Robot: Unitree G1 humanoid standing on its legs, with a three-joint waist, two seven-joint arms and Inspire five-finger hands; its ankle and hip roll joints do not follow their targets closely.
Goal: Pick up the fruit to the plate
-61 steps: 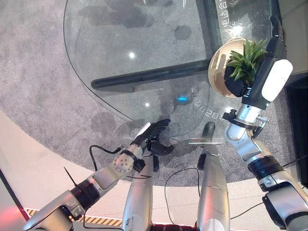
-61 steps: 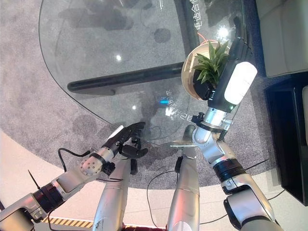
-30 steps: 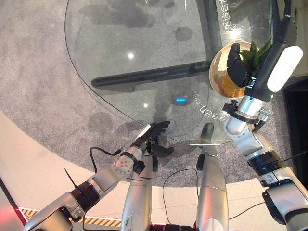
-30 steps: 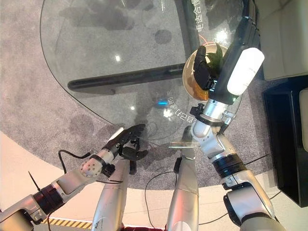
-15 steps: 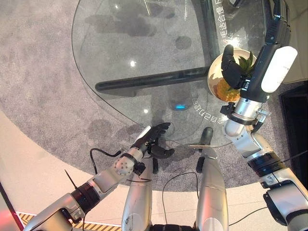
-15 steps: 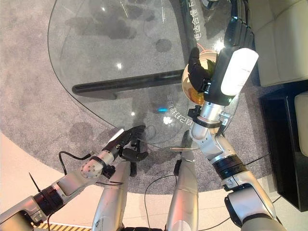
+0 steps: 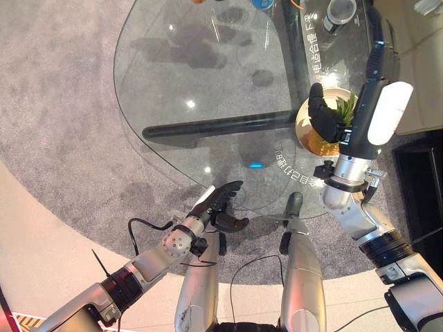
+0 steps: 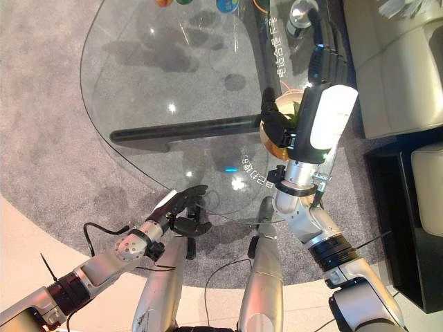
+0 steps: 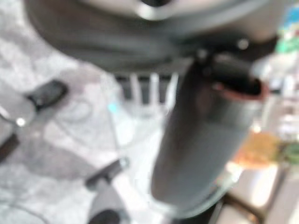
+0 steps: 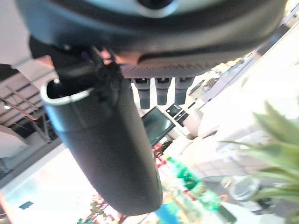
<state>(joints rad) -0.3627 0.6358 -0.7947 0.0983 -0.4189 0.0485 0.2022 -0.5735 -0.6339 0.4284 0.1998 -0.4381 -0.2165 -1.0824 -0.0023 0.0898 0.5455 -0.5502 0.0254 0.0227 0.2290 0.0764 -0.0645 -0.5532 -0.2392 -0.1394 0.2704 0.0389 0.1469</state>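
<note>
Pineapple: the pineapple (image 7: pixel 331 128), orange-yellow with green spiky leaves, lies in the round cream plate (image 7: pixel 302 127) at the right edge of the glass table (image 7: pixel 208 83).
Right hand: the right hand (image 7: pixel 325 117) is raised over the plate, back toward the camera, with a white cover on the forearm side; its dark thumb reaches over the left part of the fruit, and its fingers point straight out past the plate toward the far side.
Right hand fingers: in the right wrist view the thumb (image 10: pixel 107 149) stands out large and the fingers (image 10: pixel 161 91) run straight in a row beyond it; whether they touch the fruit I cannot tell.
Right arm: it rises from the lower right, bent at the wrist toward the plate.
Left hand: the left hand (image 7: pixel 223 207) hangs low at the near edge of the table, fingers loosely spread and slightly bent, holding nothing.
Left arm: it comes in from the lower left, stretched toward the table's rim.
Head views: both show a cup (image 7: pixel 339 12) at the far right of the table, coloured items along the far edge, and a pale sofa (image 8: pixel 387 69) to the right.
Right wrist view: green leaf tips (image 10: pixel 275 140) at one side.
Left wrist view: blurred; the thumb (image 9: pixel 201 140) over the glass rim, and an orange patch that may be the fruit.
</note>
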